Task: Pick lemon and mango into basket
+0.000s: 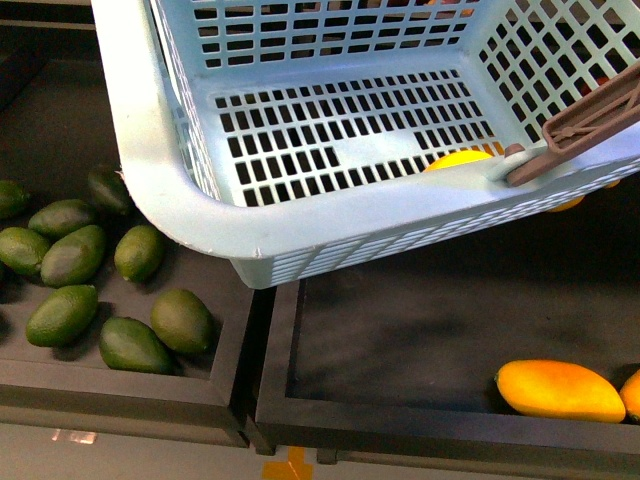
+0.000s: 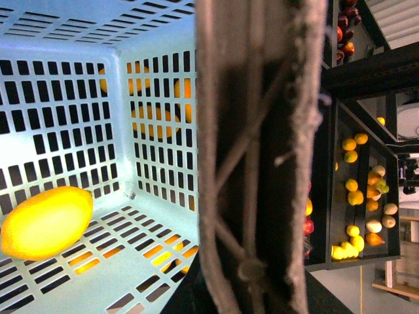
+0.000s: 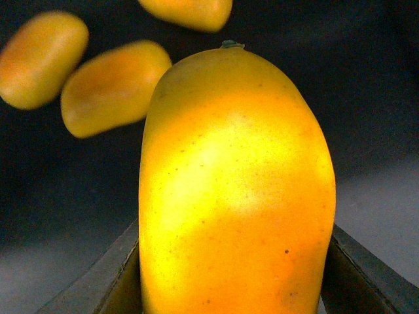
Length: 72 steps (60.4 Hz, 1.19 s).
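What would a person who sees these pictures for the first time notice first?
A light teal slotted plastic basket fills the top of the front view, with a bright yellow oval lemon lying on its floor. In the right wrist view a smooth orange-yellow mango fills the picture, between the right gripper's dark fingers. Dark green oval fruits lie in the left tray.

You see a light teal basket point(image 1: 165, 200) pierced with a grid of rectangular slots, its grey-brown handle point(image 1: 590, 125) crossing one corner. It sits above a black tabletop point(image 1: 400, 330) dotted with dark green fruits point(image 1: 70, 255) and some orange-yellow ones point(image 1: 558, 390). Your left wrist camera catches the lemon point(image 2: 46, 222) glowing bright yellow on the pale teal slats, with yellow and orange showing through the slots. At your right wrist the mango point(image 3: 236, 196) shades from yellow to deep orange, flecked with tiny dark specks, with duller orange mangoes point(image 3: 111, 88) behind it on black.
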Motion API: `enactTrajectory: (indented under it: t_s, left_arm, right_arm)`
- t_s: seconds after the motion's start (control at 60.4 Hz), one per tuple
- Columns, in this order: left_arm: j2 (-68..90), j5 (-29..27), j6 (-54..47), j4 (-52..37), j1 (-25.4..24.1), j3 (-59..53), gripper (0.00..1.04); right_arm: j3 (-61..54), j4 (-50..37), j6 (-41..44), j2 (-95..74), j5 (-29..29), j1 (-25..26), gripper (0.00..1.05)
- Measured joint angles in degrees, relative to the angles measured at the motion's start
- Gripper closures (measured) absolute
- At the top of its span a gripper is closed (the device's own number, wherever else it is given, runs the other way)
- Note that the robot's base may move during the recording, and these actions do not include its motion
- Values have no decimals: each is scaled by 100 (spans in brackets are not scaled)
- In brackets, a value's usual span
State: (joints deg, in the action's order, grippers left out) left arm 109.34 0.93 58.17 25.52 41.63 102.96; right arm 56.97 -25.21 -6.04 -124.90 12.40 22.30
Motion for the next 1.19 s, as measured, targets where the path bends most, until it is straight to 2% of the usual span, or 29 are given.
enactTrajectory:
  t_s: [0.232,0.464,0.63,0.978,1.193]
  left_arm:
    - [0,0,0,0,0,0,100]
    - [0,-7,-4,0,0,0,100]
    - [0,-2,0,0,0,0,100]
    - [0,-11,-2,0,-2,0,100]
    - [0,-22,-4,0,0,0,100]
  right_arm:
    - [-452,57,-4,1510,310,46,46]
    - [-717,-83,-501,2973,514,-380,46]
    - [-699,-24,-693,3460,389,-811,46]
    - [-369,133,-811,3475,-164,-2245,46]
    - [-153,269,-813,3104,-431,-2712,46]
